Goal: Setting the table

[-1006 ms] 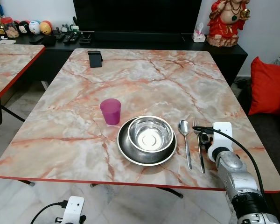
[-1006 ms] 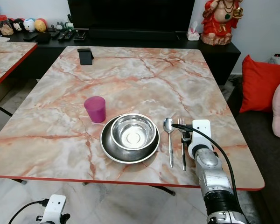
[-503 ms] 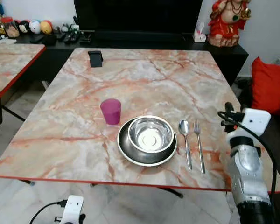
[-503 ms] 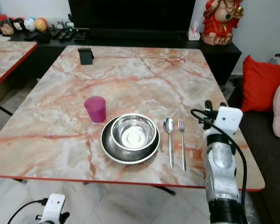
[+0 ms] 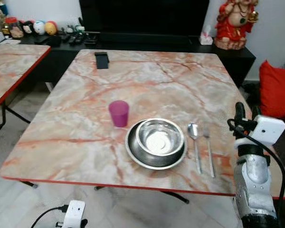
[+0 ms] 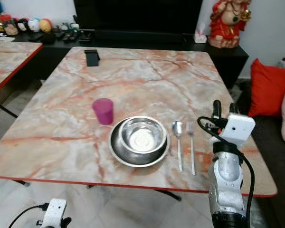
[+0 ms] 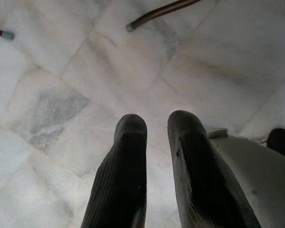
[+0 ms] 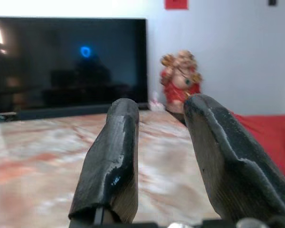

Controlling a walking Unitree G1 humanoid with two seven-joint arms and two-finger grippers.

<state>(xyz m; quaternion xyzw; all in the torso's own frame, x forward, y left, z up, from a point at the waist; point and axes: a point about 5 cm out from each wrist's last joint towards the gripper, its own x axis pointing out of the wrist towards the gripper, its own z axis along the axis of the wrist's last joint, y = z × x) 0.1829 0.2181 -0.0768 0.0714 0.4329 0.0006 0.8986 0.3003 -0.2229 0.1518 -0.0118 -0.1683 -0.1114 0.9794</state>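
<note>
Now right pincer (image 5: 243,112) seemingly empty, raised

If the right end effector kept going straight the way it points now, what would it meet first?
Probably nothing close: the right end effector, open and empty, aims out over the bare marble table toward the red figurine. Depth is unclear.

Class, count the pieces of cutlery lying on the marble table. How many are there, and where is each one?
2. The spoon lies just right of the steel bowl and plate; the fork lies right of the spoon, parallel to it. None seem hidden.
</note>
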